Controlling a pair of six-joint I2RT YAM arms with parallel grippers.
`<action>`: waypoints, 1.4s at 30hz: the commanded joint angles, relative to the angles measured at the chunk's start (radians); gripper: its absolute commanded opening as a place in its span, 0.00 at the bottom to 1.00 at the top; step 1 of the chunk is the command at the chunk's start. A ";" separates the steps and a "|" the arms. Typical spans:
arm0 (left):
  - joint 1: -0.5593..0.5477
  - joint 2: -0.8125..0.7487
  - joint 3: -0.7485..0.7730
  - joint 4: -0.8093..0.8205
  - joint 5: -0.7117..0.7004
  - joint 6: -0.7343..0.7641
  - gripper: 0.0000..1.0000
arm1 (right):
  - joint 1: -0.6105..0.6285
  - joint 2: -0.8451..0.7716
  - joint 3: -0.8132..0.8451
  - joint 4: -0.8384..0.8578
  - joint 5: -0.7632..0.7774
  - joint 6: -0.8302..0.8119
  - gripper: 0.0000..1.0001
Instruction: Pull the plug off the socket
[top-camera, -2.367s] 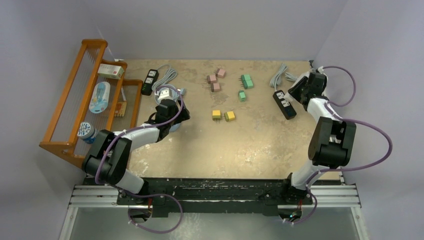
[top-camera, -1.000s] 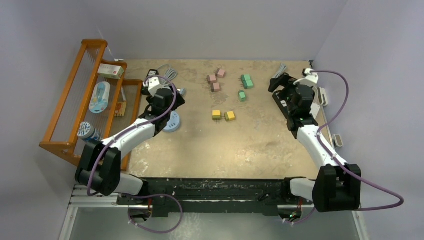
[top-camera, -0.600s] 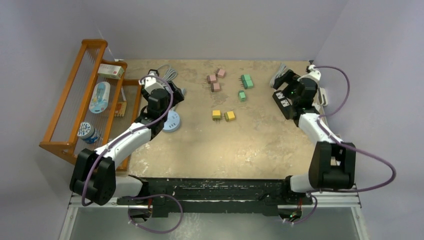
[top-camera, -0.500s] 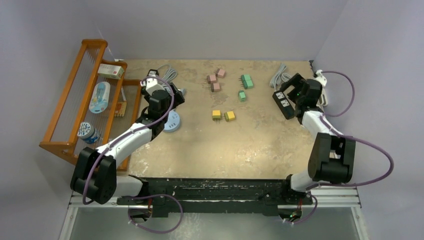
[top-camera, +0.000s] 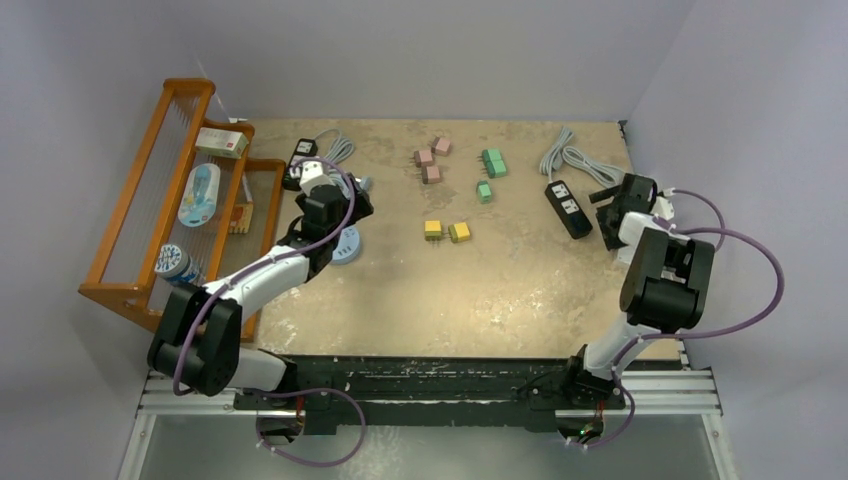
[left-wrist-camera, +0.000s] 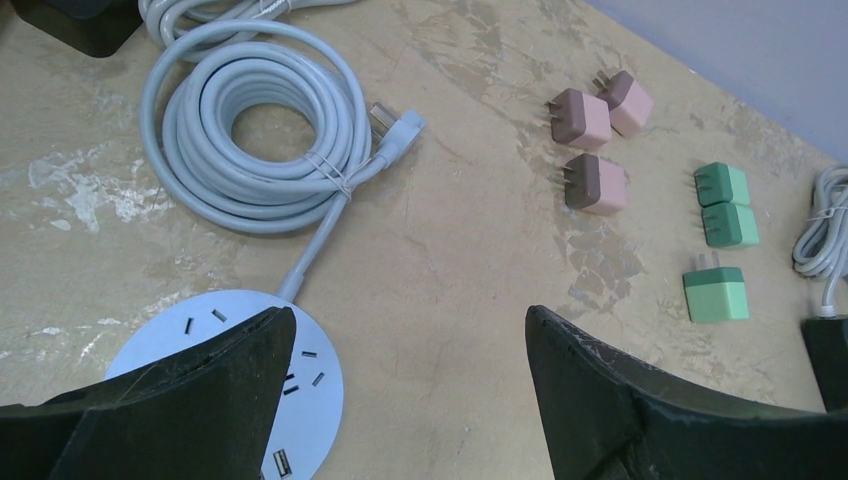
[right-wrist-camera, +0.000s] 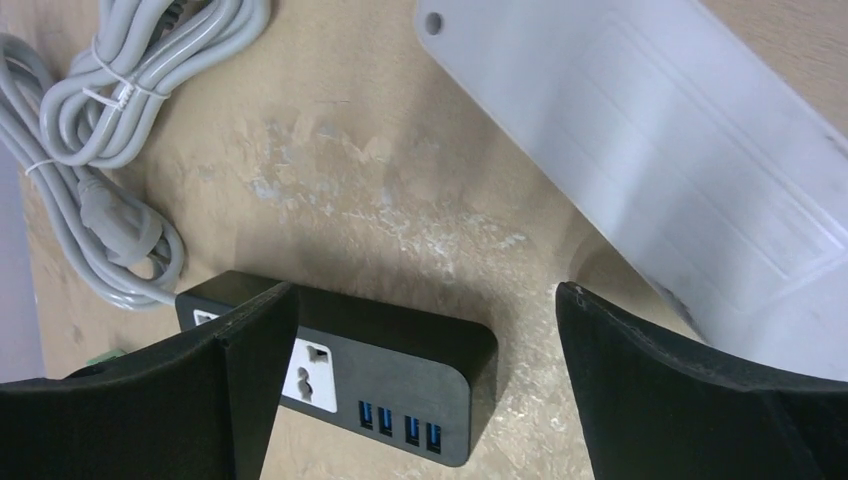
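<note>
A round pale-blue socket (left-wrist-camera: 310, 400) lies under my left gripper (left-wrist-camera: 410, 320), which hangs open well above the table with its left finger (left-wrist-camera: 190, 400) over the disc. The slots of the round socket (top-camera: 347, 246) that show are empty. My right gripper (right-wrist-camera: 425, 292) is open, low over the near end of a black power strip (right-wrist-camera: 400, 370) whose white outlet and blue USB ports are empty. Loose plugs lie mid-table: pink (top-camera: 430, 160), green (top-camera: 490, 165), yellow (top-camera: 447, 231). From above, the left gripper (top-camera: 348, 208) and right gripper (top-camera: 607, 205) sit far apart.
A coiled grey cable (left-wrist-camera: 250, 120) lies beyond the round socket, and another black strip (top-camera: 298, 160) is at the back left. Bundled grey cord (right-wrist-camera: 110, 100) trails from the right strip (top-camera: 568, 208). A white flat plate (right-wrist-camera: 650, 150) is at the right edge. A wooden rack (top-camera: 185, 190) stands left.
The right arm has swung back toward the table's right edge, its gripper now just right of the black strip. The left gripper has risen, over the round socket. Both stay open.
</note>
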 joint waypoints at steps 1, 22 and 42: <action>0.003 0.011 -0.010 0.060 0.019 0.021 0.85 | -0.005 -0.103 -0.048 0.010 0.097 0.024 0.97; -0.010 0.067 -0.022 0.080 0.037 0.037 0.85 | -0.169 -0.127 -0.137 0.186 0.338 -0.072 0.98; -0.011 0.068 -0.022 0.082 0.021 0.047 0.86 | -0.071 0.090 0.131 -0.131 0.331 0.115 0.96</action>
